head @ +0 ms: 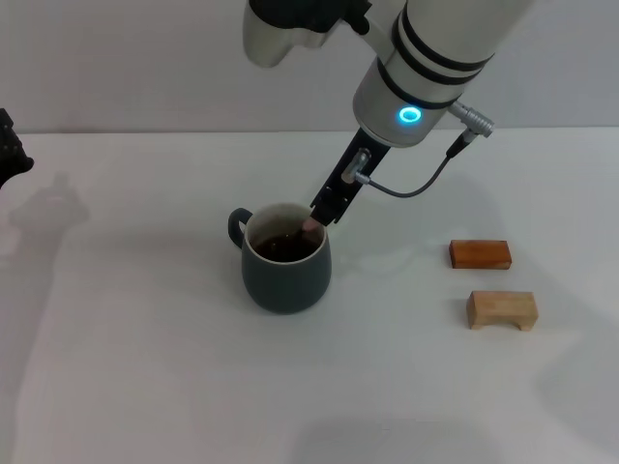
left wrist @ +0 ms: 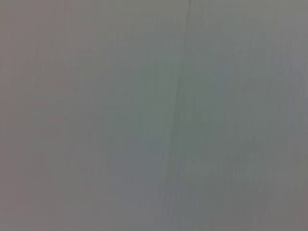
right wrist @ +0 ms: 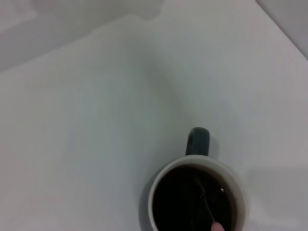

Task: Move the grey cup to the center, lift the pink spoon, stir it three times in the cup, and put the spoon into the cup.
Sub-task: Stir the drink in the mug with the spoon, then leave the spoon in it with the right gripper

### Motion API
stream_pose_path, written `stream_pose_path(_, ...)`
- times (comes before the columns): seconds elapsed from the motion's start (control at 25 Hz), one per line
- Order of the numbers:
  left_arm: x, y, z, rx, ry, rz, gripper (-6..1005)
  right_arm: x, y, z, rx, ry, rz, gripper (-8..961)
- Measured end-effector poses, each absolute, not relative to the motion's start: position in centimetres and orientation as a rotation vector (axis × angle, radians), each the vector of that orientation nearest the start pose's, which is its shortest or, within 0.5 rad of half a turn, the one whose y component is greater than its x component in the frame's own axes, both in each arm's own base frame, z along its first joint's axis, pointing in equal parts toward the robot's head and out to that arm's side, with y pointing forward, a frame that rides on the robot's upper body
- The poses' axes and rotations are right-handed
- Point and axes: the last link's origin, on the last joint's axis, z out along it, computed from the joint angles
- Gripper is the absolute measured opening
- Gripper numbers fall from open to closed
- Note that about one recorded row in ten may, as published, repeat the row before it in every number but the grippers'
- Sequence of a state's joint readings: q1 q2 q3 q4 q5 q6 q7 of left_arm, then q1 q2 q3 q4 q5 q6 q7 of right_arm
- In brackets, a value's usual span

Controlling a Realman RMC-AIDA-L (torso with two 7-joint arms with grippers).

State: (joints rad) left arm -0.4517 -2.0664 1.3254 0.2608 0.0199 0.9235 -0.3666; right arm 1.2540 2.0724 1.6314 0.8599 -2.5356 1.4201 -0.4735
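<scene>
The grey cup (head: 285, 263) stands on the white table near the middle, its handle pointing left, with dark liquid inside. My right gripper (head: 322, 215) reaches down from above to the cup's right rim and is shut on the pink spoon (head: 309, 225), whose pink handle end shows just under the fingers. In the right wrist view the cup (right wrist: 195, 169) appears from above, and the spoon's (right wrist: 206, 202) thin metal neck dips into the liquid. My left gripper (head: 10, 150) is parked at the far left edge, well away from the cup.
An orange-brown block (head: 480, 254) and a light wooden block (head: 502, 309) lie to the right of the cup. The left wrist view shows only a plain grey surface. The white table (head: 145, 367) spreads out all around the cup.
</scene>
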Motion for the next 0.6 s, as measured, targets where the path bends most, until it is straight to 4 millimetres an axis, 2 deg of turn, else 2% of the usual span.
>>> stream_pose_path(0.28, -34.37, 37.15, 3.47, -1.453, -0.696, -0.713, 1, 2.48, 41.21, -6.54, -2.694, 0.520, -0.629, 117)
stream_pose_path(0.48, -34.37, 37.16, 3.47, -1.453, -0.696, -0.713, 1, 2.43, 41.32, -6.51, -2.689, 0.513, -0.624, 261)
stream_pose_path(0.6, -34.38, 37.17, 3.52, -1.452, -0.695, -0.713, 1, 2.17, 41.39, -6.48, -2.688, 0.500, -0.611, 260)
